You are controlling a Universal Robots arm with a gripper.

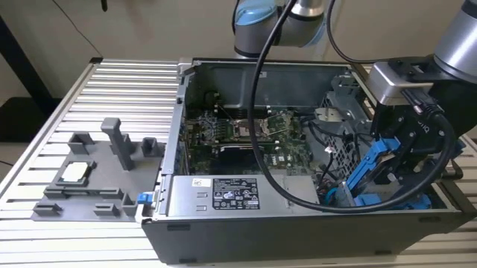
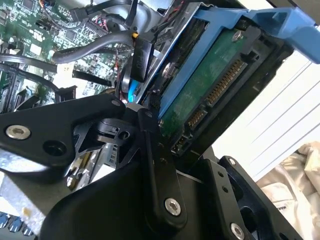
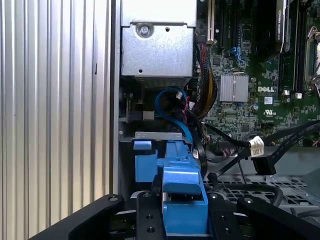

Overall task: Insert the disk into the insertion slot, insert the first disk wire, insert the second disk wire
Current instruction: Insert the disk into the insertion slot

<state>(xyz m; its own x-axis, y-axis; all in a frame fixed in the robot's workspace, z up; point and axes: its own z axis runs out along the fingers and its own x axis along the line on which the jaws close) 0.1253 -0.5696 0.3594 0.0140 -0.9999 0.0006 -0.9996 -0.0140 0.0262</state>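
Observation:
The disk hangs steeply tilted over the open computer case at the exterior view's right, its blue carrier bracket outermost. My gripper is shut on it, with black fingers on either side of the bracket. In the second wrist view the disk's green circuit-board underside and its connector row face the camera. The insertion slot, a bay of perforated grey metal, lies just below and beside the disk. Loose black disk wires, one with a white tag, lie across the slot's perforated wall.
The case holds a green motherboard and a labelled grey power supply. A grey fixture with upright pegs sits on the slatted table at the exterior view's left. A thick black cable loops from the arm over the case.

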